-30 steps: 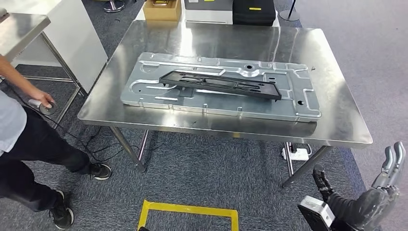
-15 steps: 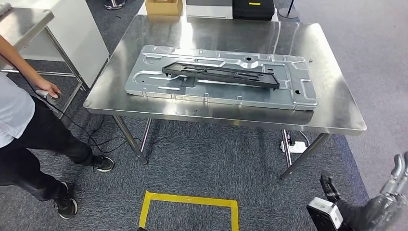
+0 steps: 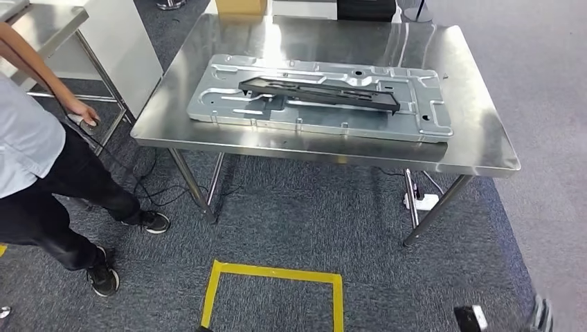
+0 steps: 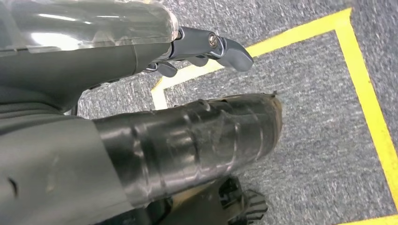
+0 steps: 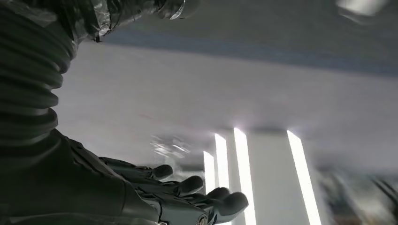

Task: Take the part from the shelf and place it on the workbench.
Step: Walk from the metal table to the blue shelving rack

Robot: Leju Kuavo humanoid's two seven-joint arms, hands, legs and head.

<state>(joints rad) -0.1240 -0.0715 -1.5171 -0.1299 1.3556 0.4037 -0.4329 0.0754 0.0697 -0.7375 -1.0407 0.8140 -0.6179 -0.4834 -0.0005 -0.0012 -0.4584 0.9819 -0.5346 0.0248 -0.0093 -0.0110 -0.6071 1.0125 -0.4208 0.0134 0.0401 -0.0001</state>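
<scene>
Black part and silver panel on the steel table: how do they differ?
The black part is dark, narrow and matte; the silver panel is pale, much wider and shiny. The black part lies on top, slightly askew; the silver panel lies flat on the steel table. Both are long, flat and rest untouched.

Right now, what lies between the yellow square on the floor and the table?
Only bare grey carpet separates the yellow tape from the table, seen in the head view.

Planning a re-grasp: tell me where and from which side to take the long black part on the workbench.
Grip the long black part near its middle, across its narrow width, coming from above on the near side. It lies flat and slightly slanted on the grey metal panel, so its ends would lever.
</scene>
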